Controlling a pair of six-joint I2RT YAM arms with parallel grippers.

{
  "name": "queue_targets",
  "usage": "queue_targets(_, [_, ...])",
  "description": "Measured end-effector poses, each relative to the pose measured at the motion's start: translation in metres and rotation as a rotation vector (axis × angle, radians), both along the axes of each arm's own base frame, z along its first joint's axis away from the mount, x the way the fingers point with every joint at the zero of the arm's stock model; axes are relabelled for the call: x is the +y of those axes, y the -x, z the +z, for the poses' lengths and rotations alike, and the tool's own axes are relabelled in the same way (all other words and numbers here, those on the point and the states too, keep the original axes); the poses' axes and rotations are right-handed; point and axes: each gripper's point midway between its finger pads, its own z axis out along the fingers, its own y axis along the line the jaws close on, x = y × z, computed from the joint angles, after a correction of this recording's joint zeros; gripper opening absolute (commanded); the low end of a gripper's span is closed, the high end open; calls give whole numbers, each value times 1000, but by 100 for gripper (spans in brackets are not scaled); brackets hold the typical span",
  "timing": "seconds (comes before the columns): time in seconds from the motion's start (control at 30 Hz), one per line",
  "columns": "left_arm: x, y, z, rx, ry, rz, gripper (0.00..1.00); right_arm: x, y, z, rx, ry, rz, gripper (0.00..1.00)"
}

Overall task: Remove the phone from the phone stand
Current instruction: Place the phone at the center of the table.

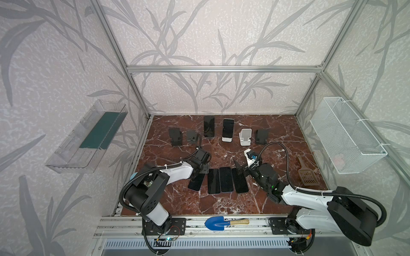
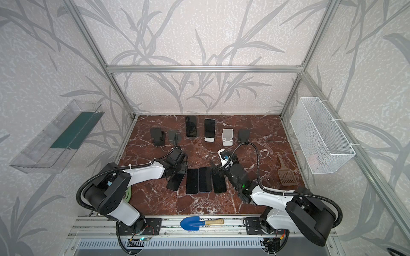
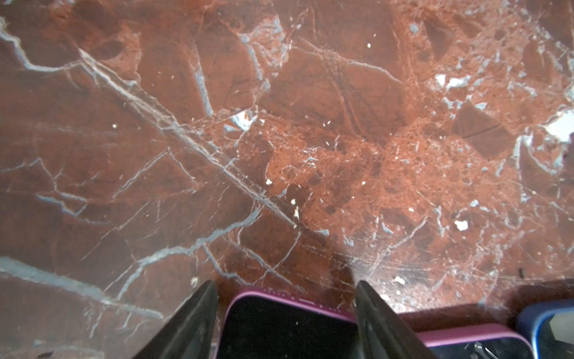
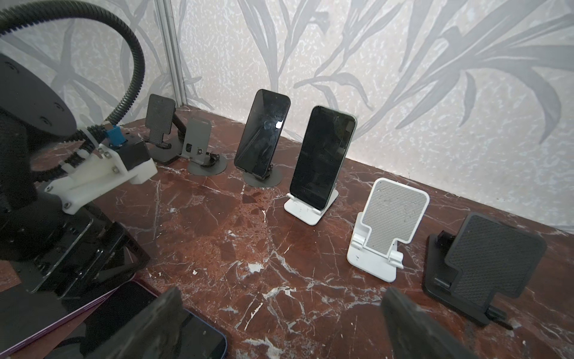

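Two white-and-black arms (image 1: 177, 171) with ribbed black cables (image 1: 287, 166), screwed plates

The left arm (image 1: 177, 171) reaches from 7 o'clock toward the centre, wrist bent down. The left gripper (image 3: 285, 286) holds its fingers (image 3: 192, 320) partly apart; whether they grip is unclear. The right arm (image 1: 306, 197) reaches from 5 o'clock. The right gripper (image 4: 282, 292) points toward 11 o'clock, its fingers spread wide.

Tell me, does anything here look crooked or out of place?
Yes. Four phones lie flat; the slanted phone nearest the left arm breaks the straight row of its three neighbours. Oddly, a blue trowel lies on the front rail.
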Motion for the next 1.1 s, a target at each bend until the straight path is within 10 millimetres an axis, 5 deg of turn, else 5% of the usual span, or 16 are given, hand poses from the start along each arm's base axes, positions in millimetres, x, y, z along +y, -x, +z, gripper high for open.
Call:
queue_targets(0.77, [-3,10,2,66,52,47,75,-4,-2,0,2,-2,-27,99])
queue_targets(1.1, [23,45,30,169,-28,64,79,-5,-3,-3,10,0,-32,99])
